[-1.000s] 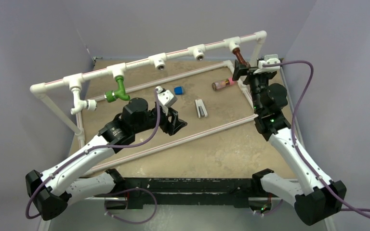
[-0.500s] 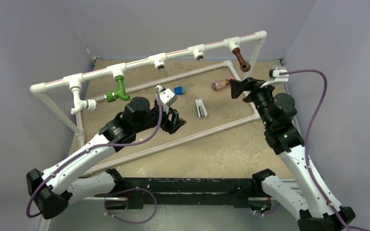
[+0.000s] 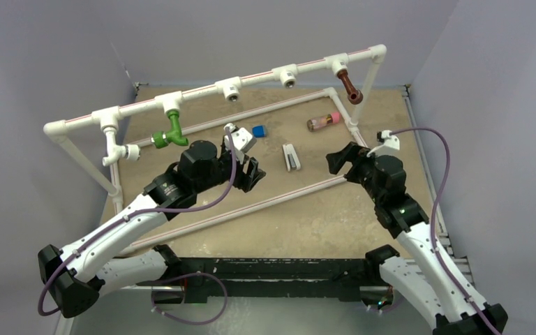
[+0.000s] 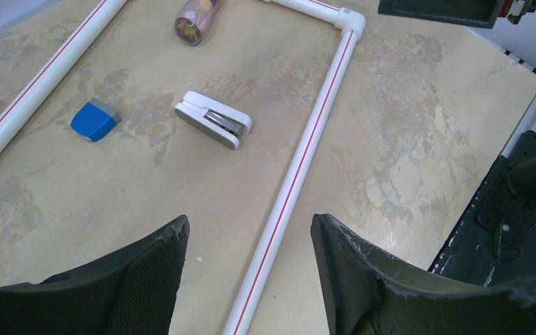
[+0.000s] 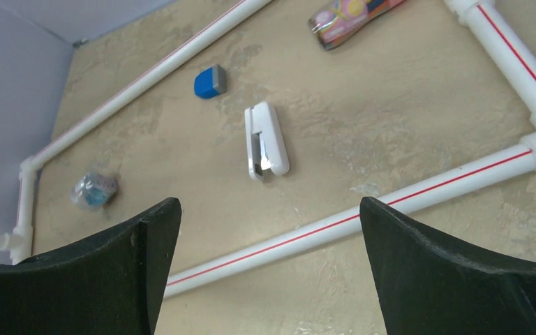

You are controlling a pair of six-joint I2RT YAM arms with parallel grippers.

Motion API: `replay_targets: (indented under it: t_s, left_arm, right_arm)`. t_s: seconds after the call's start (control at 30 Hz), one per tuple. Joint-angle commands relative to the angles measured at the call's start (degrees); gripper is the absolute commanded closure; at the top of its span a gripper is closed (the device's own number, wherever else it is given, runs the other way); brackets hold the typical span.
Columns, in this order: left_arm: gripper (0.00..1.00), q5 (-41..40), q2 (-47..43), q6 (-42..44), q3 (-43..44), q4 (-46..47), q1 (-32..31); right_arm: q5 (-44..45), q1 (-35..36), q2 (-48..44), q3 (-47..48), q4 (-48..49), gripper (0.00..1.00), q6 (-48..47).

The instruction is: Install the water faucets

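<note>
The table (image 3: 307, 216) is being spanned by a white pipe frame (image 3: 202, 91), whose raised rail is running along the far side while its lower pipes are lying on the table. The left fingers (image 3: 251, 174) are being held wide apart above the middle of the table, with nothing between them. The right fingers (image 3: 342, 159) are likewise being held wide and empty, well above the frame's near floor pipe. All three faucets are being carried by the rail's fittings: the white one (image 3: 122, 152) at the far left, the green one (image 3: 170, 132) just to its right, and the reddish-brown one (image 3: 350, 87) hanging near the right end. A stapler (image 3: 291, 156), a pink-capped cylinder (image 3: 322, 122) and a blue block (image 3: 259, 130) are lying on the table, inside the frame.
</note>
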Motion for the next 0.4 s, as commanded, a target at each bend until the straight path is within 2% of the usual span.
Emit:
replay_targets:
  t_s: [0.0,0.17,0.27,0.37]
  left_arm:
    - [0.36,-2.4,-0.2,1.4,2.0,1.0,-0.1]
    - [0.36,-3.2,0.9,1.0,2.0,1.1,-0.1]
    - [0.36,-3.2,1.1,0.7,1.8,1.4,-0.1]
    - [0.36,-3.2,1.3,0.4,1.6,1.6,-0.1]
  right_arm:
    - [9.3,-0.1,-1.6,-2.4,4.8,0.01,5.6]
    - [21.0,-0.1,0.4,-6.0,10.7,0.01,7.3]
    - [24.0,-0.1,1.0,-8.6,15.8,0.01,5.5]
    - [25.7,-0.1,1.8,-9.4,16.4,0.01,7.1]
